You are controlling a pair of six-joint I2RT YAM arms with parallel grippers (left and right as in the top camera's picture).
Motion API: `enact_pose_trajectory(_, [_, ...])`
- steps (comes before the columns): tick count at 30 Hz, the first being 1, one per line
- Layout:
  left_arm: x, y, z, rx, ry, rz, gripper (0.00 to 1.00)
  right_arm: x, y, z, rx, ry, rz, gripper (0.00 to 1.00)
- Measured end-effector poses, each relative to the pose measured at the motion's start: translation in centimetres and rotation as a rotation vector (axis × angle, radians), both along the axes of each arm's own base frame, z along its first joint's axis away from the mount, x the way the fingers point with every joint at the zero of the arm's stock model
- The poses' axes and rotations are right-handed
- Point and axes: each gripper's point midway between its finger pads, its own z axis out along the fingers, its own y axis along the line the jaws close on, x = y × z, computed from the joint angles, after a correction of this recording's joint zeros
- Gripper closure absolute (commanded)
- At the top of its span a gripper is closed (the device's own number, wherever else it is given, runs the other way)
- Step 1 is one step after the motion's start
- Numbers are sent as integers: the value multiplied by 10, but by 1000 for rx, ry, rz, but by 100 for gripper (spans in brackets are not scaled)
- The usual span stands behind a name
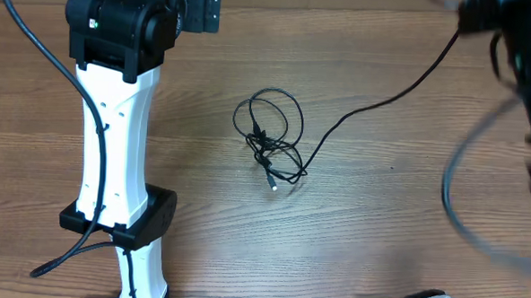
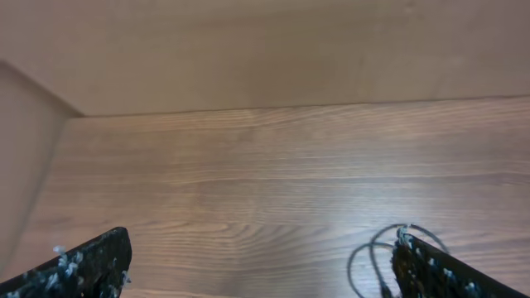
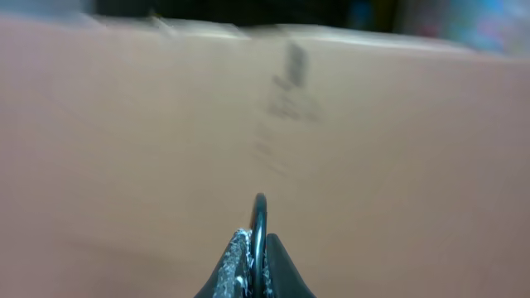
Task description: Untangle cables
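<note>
The left end effector (image 2: 261, 257) hung released, fingers wide apart, with the tangled cables (image 1: 270, 136) lying on the desk (image 1: 379, 226) far below them. The right end effector (image 3: 255, 252) was clenched on one strand (image 3: 260, 211), which stood up between its fingertips and led away to that tangle.

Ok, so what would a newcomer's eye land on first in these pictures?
A small tangle of thin black cable lies mid-table on the wood-grain tabletop, one strand running up and right toward the blurred right arm. The right gripper is shut on a loop of cable, while the white-and-black left arm stands at the left, its left gripper open.
</note>
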Motion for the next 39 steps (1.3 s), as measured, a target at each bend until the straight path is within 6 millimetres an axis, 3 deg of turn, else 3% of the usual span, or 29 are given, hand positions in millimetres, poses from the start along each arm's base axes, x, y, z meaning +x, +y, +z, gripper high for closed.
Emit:
enact_pose_trajectory(2, [-1,12,3,8,-4,31,0,26,-26,-14,-21,34,-81,96])
enact_pose_trajectory(5, [-7,28,13,6,-30,66,0,41,-64,-8,-23,-8,-169,97])
enact_pose_trajectory(10, [-30,45,45,-3,-110,94,0,21,-137,19,-32,-105,-353,96])
enact_pose_trajectory(15, [-44,52,61,0,-147,93,0,-6,-218,25,-46,-118,-567,96])
enact_pose_trajectory(18, [-44,55,59,6,-136,101,0,-5,-255,18,-41,-102,-631,96])
enact_pose_trajectory(20, [-44,57,58,7,-134,105,0,8,-275,3,-32,-63,-648,96])
enact_pose_trajectory(23, [-44,58,58,10,-134,105,0,35,-291,-22,-17,-7,-632,96])
enact_pose_trajectory(27, [-44,58,58,12,-133,103,0,56,-287,-21,-19,-42,-581,96])
enact_pose_trajectory(29, [-44,58,58,12,-133,103,0,57,-271,-11,-4,-68,-535,96])
enact_pose_trajectory(33, [-44,58,58,12,-135,103,0,44,-209,37,14,-181,-352,96])
enact_pose_trajectory(37, [-44,58,59,12,-136,103,0,8,-133,89,30,-315,-138,96])
enact_pose_trajectory(39, [-44,60,58,13,-134,108,0,-14,-105,108,37,-367,-60,96])
